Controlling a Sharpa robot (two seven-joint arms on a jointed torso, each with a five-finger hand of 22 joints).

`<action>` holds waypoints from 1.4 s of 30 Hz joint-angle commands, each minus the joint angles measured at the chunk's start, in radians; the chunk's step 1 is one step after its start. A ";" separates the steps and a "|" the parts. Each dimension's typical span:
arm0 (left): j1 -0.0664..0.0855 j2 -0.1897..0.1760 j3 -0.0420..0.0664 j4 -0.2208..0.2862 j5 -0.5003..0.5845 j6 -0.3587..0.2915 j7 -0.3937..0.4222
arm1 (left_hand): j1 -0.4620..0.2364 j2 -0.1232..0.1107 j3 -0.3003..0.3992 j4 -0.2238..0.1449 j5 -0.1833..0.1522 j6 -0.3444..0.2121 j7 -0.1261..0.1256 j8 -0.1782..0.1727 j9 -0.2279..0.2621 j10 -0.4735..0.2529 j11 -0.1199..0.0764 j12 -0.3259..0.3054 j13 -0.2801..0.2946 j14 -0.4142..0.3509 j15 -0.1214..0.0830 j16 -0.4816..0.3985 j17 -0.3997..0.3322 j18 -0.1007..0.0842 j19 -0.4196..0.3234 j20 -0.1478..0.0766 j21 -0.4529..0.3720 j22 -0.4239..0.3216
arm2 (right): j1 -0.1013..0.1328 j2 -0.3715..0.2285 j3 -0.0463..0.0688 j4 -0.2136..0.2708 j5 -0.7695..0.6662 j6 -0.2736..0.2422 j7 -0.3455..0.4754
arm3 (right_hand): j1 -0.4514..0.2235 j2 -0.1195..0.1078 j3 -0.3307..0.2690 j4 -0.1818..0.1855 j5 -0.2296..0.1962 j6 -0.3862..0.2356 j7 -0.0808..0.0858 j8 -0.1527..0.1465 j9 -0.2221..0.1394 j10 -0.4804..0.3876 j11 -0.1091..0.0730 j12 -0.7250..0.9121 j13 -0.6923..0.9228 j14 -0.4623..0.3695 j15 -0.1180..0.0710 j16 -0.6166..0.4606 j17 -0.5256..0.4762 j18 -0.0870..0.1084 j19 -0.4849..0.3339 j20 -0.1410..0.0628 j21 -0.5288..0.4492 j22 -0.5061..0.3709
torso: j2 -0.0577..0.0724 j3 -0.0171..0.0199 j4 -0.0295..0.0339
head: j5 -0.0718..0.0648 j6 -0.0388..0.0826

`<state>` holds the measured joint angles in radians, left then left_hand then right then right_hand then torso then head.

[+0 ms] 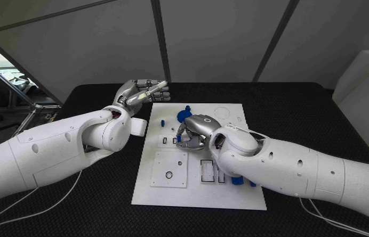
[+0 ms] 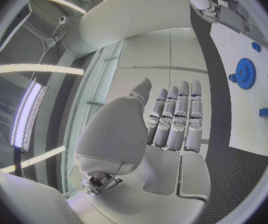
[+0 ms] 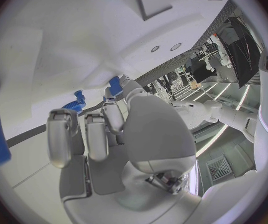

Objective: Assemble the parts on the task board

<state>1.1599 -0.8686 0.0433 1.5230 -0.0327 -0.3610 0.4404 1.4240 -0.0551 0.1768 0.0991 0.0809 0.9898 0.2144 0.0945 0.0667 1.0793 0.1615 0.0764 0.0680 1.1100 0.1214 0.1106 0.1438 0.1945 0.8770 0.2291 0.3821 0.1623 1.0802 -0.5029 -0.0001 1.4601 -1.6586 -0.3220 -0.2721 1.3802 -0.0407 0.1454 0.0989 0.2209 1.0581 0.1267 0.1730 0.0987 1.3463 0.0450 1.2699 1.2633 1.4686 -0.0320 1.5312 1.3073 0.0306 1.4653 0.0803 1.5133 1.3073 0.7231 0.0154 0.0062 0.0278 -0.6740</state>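
Two hands share your scene, and much of the work area under one of them is hidden from you. Your right hand (image 1: 197, 132) hangs palm-down over the middle of the task board (image 1: 231, 194), fingers curled downward; it holds a small blue part between thumb and fingers, though you cannot tell whether it touches the board. In the right wrist view the fingers (image 3: 62, 134) point down at the white surface with a blue gear (image 3: 75, 104) just beyond their tips.

Your left hand (image 1: 141, 94) floats beside the board's far left corner, off the plate and above the black table (image 1: 92, 205). Its fingers lie straight and side by side, and nothing sits in them. The left wrist view shows those fingers (image 2: 178, 115) extended together, palm bare.

Just beyond your right hand a blue gear (image 1: 185, 114) stands on the board, toothed and round with a raised hub; the left wrist view gives you it clearly (image 2: 245, 73). Small blue parts (image 1: 162, 123) sit between the two hands, and another blue piece (image 1: 237, 181) near the board's near edge is partly cut off by your right forearm.

The board is smooth white plate with dark-outlined rectangular recesses (image 1: 207, 171) and faint circles; no writing is readable. The table has a woven, matte texture.
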 commanded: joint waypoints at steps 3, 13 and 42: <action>0.002 0.000 0.001 0.001 -0.004 0.011 -0.001 | 0.002 0.003 0.004 -0.005 0.002 0.004 0.004 -0.006 0.000 0.003 0.003 -0.005 0.000 -0.004 0.000 -0.006 0.001 -0.012 -0.003 0.001 -0.003 -0.001 | -0.003 -0.001 -0.003 -0.002 -0.009 0.035 -0.014 | -0.003 -0.016 0.000 0.008 0.001 -0.013 0.001 -0.009 -0.002 -0.011 0.000 -0.006 -0.003 0.085 0.008 -0.006 0.187 -0.002 0.012 0.007 -0.006 0.151 | 0.000 -0.0001 -0.0005 | -0.001 0.000; 0.002 0.000 0.001 0.000 -0.004 0.011 -0.002 | 0.002 0.003 0.004 -0.005 0.002 0.004 0.004 -0.006 0.000 0.003 0.003 -0.005 0.000 -0.004 0.000 -0.006 0.001 -0.012 -0.003 0.001 -0.003 -0.001 | -0.003 0.000 -0.003 -0.002 -0.009 0.043 -0.025 | -0.032 -0.033 -0.011 0.021 -0.010 -0.035 0.011 -0.019 -0.005 -0.022 0.009 -0.017 -0.012 0.083 0.016 -0.011 0.179 0.000 0.006 0.015 -0.010 0.144 | 0.000 0.0000 0.0003 | -0.001 0.000; 0.002 0.000 0.001 0.000 -0.004 0.014 -0.004 | 0.001 0.004 0.005 -0.005 0.002 0.003 0.005 -0.007 0.000 0.003 0.003 -0.006 0.000 -0.003 0.000 -0.008 0.001 -0.012 -0.003 0.001 -0.003 -0.001 | -0.003 0.001 -0.003 -0.002 -0.003 -0.073 -0.015 | -0.088 -0.093 -0.133 0.119 0.025 -0.173 0.047 -0.040 -0.024 -0.174 0.043 -0.171 -0.171 0.067 0.044 -0.053 0.121 0.017 -0.053 0.041 -0.059 0.074 | 0.000 -0.0002 0.0002 | -0.002 0.002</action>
<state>1.1599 -0.8690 0.0433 1.5221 -0.0328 -0.3593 0.4353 1.4240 -0.0551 0.1796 0.0962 0.0809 0.9898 0.2144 0.0904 0.0667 1.0793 0.1615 0.0764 0.0680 1.1099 0.1214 0.1066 0.1444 0.1945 0.8769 0.2291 0.3821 0.1626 1.0756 -0.5018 -0.0039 1.4566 -1.6628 -0.3386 -0.2948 1.2803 -0.1347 0.0188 0.2145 0.2434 0.8911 0.1723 0.1324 0.0753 1.1781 0.0880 1.1035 1.0964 1.4668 0.0056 1.4841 1.3077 0.0306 1.4168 0.1212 1.4579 1.3073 0.7230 0.0151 0.0062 0.0267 -0.6726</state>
